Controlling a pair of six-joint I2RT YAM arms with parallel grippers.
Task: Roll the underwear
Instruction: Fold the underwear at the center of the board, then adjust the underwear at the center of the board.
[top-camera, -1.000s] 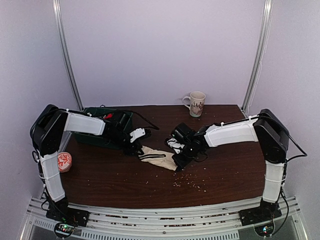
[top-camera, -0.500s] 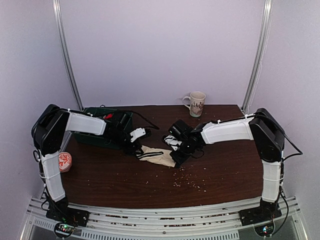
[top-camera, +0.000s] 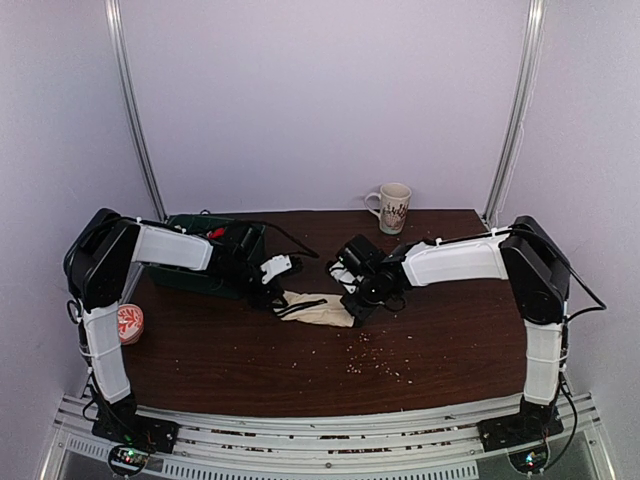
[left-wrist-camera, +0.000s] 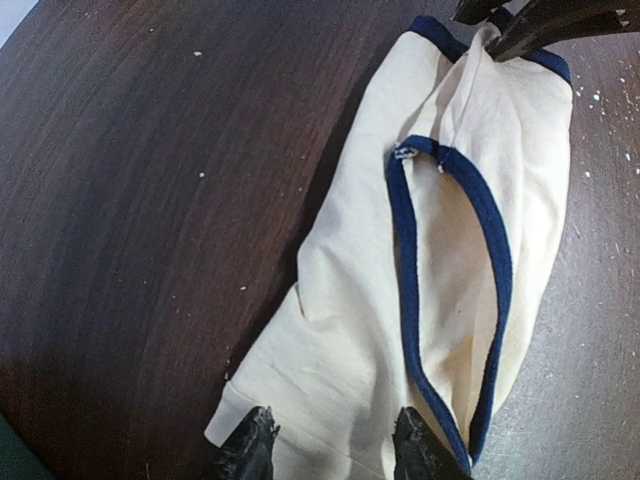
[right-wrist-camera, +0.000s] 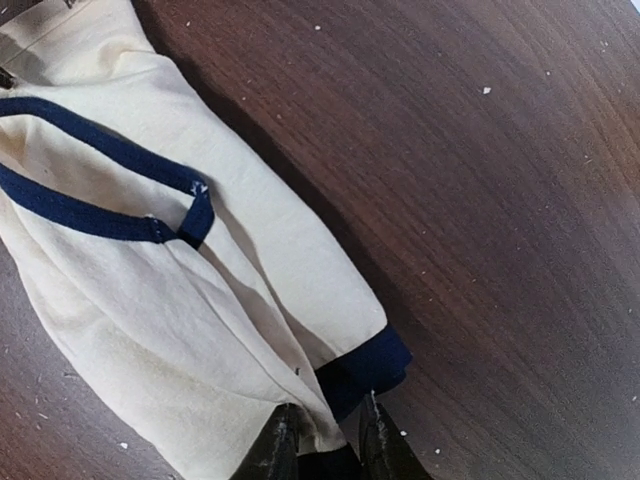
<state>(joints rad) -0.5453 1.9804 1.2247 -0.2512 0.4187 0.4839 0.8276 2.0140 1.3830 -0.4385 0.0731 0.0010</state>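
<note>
The underwear (top-camera: 318, 308) lies as a long folded strip on the worktop (top-camera: 250, 360), stretched between the two grippers; by my judgement the roll itself is not yet begun. The right gripper (right-wrist-camera: 325, 445) is part open, with the navy-hemmed end at its tips. The left gripper (left-wrist-camera: 335, 450) is released, its fingers apart astride the opposite end. The next move probably calls for turning one end over tightly. The cloth is soft, matte cream, lightly creased, with navy binding.
</note>
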